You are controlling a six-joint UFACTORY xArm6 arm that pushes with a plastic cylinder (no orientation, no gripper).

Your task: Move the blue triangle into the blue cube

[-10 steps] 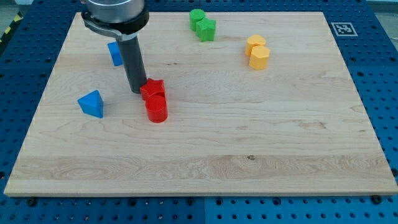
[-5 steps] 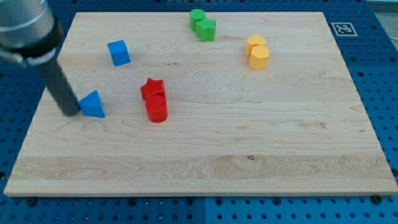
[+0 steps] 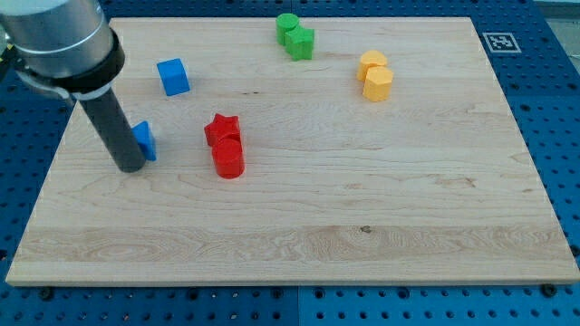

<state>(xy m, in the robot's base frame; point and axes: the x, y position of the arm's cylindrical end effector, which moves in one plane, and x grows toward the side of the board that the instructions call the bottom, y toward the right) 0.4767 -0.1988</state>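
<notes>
My tip (image 3: 130, 168) now sits at the lower-left side of the blue triangle (image 3: 144, 140).

It has swung round from the triangle's left; the triangle, left of frame, lies below the blue cube (image 3: 172, 76), well apart. No hand here, just the rod.

No words, brand names or numbers can be read anywhere in the camera view. The only sign is a small black-and-white square marker (image 3: 498, 42), a coded pattern like a fiducial tag, printed on the blue surface just outside the view's top right corner of the wooden tabletop (image 3: 362, 226). Its pattern holds no letters or digits. The coloured blocks and the dark rod carry no markings.
</notes>
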